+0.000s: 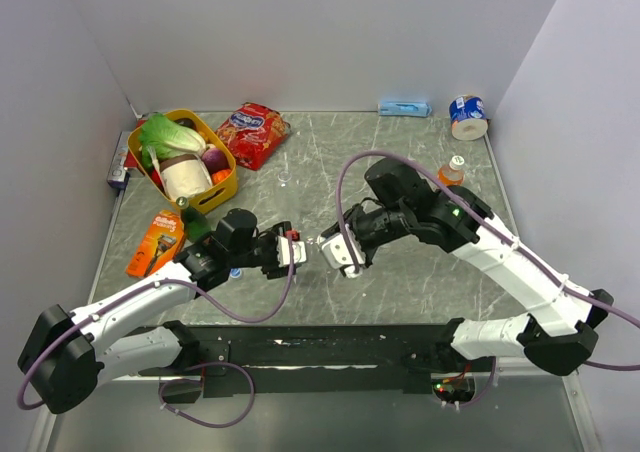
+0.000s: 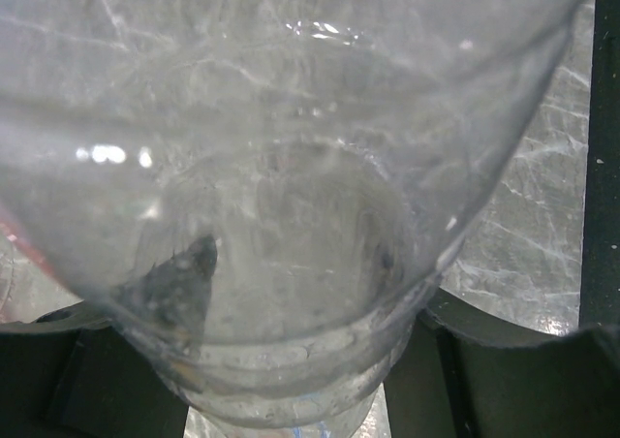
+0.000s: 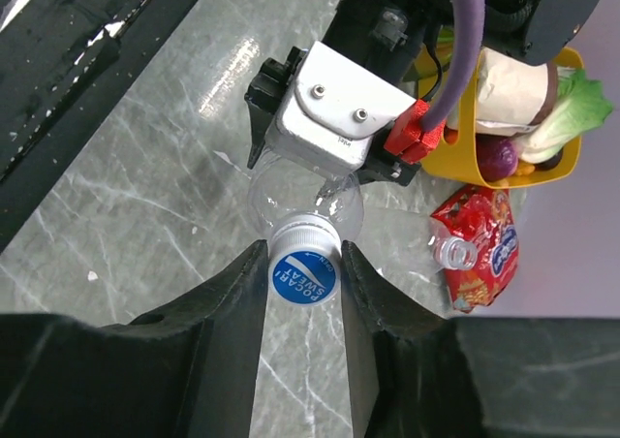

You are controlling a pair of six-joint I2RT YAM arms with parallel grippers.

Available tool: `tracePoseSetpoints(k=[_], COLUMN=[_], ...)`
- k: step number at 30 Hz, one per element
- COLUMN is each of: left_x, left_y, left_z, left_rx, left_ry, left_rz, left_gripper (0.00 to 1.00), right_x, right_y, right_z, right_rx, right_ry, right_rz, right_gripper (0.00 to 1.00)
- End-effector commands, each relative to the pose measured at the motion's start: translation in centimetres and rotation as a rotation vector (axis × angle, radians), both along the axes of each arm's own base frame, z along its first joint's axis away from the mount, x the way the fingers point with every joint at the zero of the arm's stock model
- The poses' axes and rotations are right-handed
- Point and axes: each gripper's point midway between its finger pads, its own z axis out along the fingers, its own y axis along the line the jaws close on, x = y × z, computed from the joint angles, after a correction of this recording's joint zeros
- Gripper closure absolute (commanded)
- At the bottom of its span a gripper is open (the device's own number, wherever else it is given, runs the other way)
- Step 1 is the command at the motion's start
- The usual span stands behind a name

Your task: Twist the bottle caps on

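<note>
Two grippers meet: the left gripper clamps a clear bottle steady, neck outward, so the right gripper, pinching a blue cap against its mouth, can twist it on

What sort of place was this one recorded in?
Probably a lab robot test cell: plain walls box in a marble-pattern table, two arms bolted at its near edge, a yellow basket of staged groceries.

In view are two clear bottles, one orange drink bottle, one dark green bottle, two blue caps, one pale cap, one yellow basket, one red snack bag, one paper towel roll and one orange packet.
</note>
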Motion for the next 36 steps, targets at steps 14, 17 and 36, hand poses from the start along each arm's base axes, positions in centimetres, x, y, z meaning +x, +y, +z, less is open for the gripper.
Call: tracePoseSetpoints(k=[14, 17, 36], left_x=[8.3, 9.5, 0.7], left_y=[0.7, 1.6, 0.3], left_z=[10.3, 10.0, 1.3], left_rx=[-0.361, -0.317, 0.045], left_ry=[-0.106, -0.149, -0.008], left_rz=[0.535, 0.606, 0.059], left_gripper=[0.99, 0.99, 0.99], right_x=[6.1, 7.4, 9.4], right_y=[3.0, 2.0, -4.9], right_z=[-5.0, -5.4, 4.0], right_rx=[-0.249, -0.235, 0.171], right_ry=[1.062, 1.251, 0.574], right_rz=[-0.933, -1.062, -0.479], right_gripper=[1.0, 1.0, 0.36])
